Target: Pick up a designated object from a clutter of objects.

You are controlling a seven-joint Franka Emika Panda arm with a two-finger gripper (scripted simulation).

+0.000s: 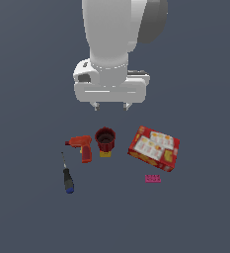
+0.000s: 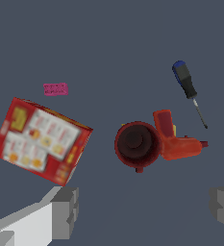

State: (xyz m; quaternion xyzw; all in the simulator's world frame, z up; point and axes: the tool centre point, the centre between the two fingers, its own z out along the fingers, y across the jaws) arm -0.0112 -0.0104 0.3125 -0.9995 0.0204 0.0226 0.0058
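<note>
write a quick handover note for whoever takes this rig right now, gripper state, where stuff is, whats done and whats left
Gripper: open, empty, hanging above the clutter, touching nothing.
Small red-orange pistol-shaped power drill: lying on the dark grey floor, close beside the dark red mug on the exterior view's left.
Black-and-blue-handled screwdriver: in front of the drill, apart from it.
Red-and-yellow cracker box and tiny pink brick: on the exterior view's right.
Done: nothing grasped yet.
Left: move over the drill, descend, close on it without hitting the mug, lift.
</note>
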